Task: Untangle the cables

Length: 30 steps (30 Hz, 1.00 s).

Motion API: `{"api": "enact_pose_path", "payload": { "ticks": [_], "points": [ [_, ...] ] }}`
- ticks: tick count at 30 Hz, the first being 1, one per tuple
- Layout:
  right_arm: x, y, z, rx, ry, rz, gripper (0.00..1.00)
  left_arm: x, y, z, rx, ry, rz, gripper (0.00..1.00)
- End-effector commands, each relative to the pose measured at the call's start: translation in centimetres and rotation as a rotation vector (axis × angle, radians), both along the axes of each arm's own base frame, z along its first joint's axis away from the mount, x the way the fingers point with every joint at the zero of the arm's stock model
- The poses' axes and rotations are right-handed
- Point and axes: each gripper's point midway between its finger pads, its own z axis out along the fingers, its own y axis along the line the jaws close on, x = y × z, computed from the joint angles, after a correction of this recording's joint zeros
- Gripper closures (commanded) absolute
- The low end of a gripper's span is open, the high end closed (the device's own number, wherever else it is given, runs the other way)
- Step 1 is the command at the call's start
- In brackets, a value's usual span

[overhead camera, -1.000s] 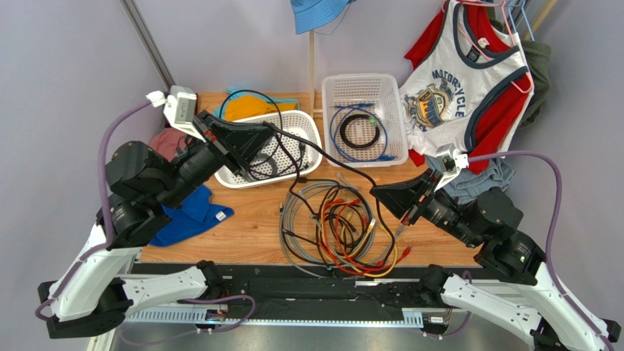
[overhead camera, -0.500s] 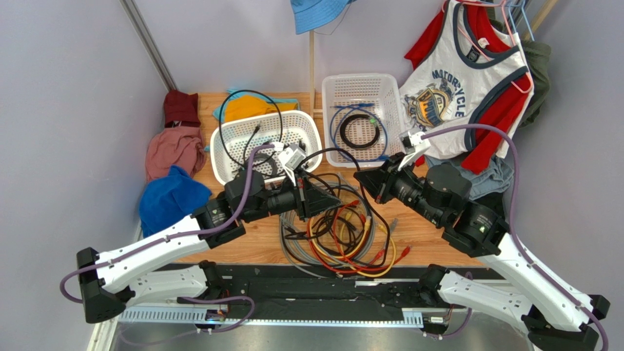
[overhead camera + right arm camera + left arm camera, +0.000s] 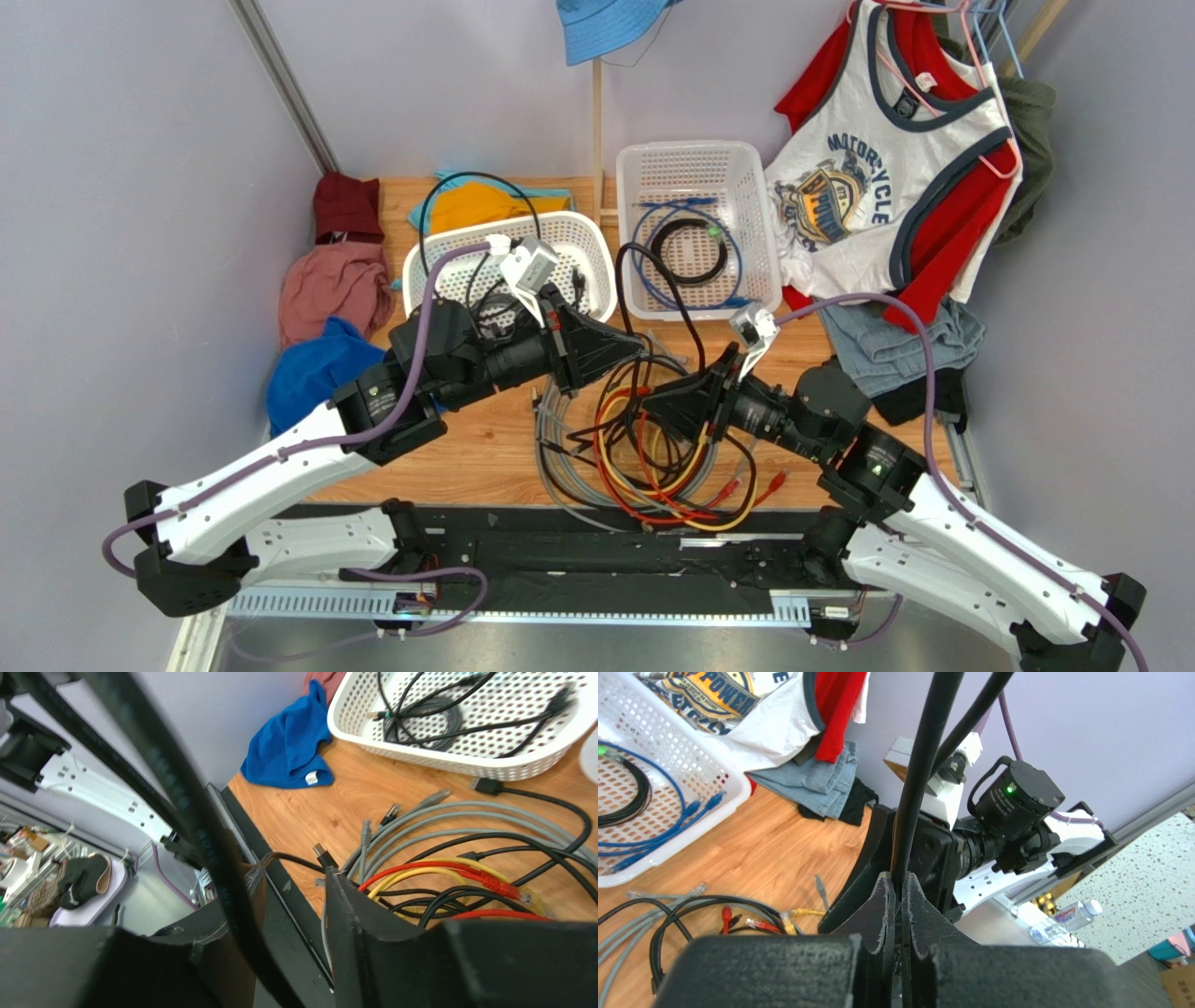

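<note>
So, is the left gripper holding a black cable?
Yes, the left gripper is closed on a black cable running up out of its jaws.

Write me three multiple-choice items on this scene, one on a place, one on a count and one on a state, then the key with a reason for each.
1. Where does the blue cable lie?
A. in the right basket
B. on the floor
C. on a chair

2. How many white baskets stand on the table?
A. one
B. two
C. four

3. What is the state of the left gripper?
A. wide open
B. shut on a black cable
C. shut on nothing

Key:
1. A, the blue loops lie inside that basket's mesh.
2. B, the left basket and the right basket stand at the far side of the table.
3. B, the left wrist view shows it clamped on the cable.
</note>
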Motion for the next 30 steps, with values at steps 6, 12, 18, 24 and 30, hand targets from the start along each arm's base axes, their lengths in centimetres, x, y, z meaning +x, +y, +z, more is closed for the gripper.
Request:
{"api": "enact_pose_path", "payload": {
  "ticks": [6, 12, 18, 24, 30],
  "points": [
    [-2.1, 1.3, 2.6, 0.132, -0.077, 0.139, 0.48, 0.6, -1.1, 2.7, -0.027, -0.028, 0.007, 1.00],
    [-1.3, 1.9, 2.5, 0.145, -0.081, 0.123, 0.44, 0.7, -1.6, 2.7, -0.035, -0.010, 0.001, 1.00],
    [0.9, 3.4, 2.4, 0.155, -0.081, 0.068, 0.44, 0.3, -2.9, 1.9, -0.044, 0.029, -0.051, 1.00],
    [1.8, 3.6, 3.1, 0.200, -0.096, 0.037, 0.88, 0.0, -2.6, 1.9, -0.038, 0.020, -0.055, 1.00],
    [2.5, -1.4, 9.9, 0.148, -0.189, -0.158, 1.00, 2.4, 5.3, 3.2, -0.001, -0.049, 0.263, 0.13]
  ]
}}
